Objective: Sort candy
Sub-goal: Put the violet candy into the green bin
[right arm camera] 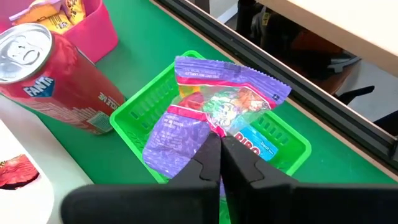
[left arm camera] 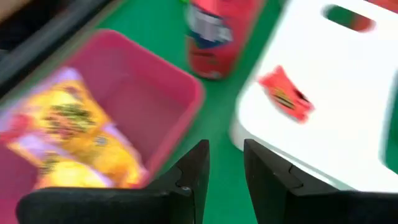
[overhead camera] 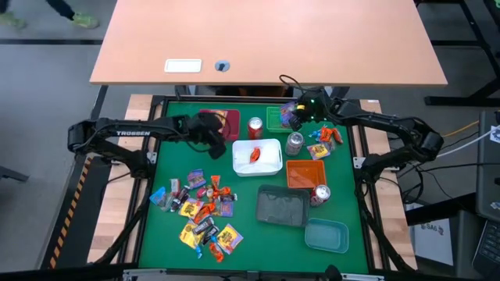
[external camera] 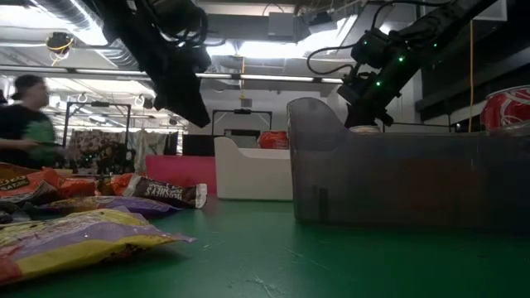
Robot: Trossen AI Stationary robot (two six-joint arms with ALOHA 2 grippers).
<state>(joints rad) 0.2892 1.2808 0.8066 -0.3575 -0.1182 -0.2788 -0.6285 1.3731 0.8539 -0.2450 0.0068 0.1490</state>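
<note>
High view shows the candy (overhead camera: 203, 211) as a loose heap of yellow, orange, purple and dark wrappers at the lower left of the green worktop (overhead camera: 246, 195). One red piece (overhead camera: 255, 155) lies in the white tray (overhead camera: 269, 165) at centre. At the upper right, the right end effector (right arm camera: 221, 163) is clamped on a purple packet (right arm camera: 211, 106) over the green tray (right arm camera: 292, 146), beside a red can (right arm camera: 53, 81). The left end effector (left arm camera: 225, 180), fingers apart and empty, hangs above the pink tray (left arm camera: 155, 93), which holds yellow sweets (left arm camera: 78, 140).
</note>
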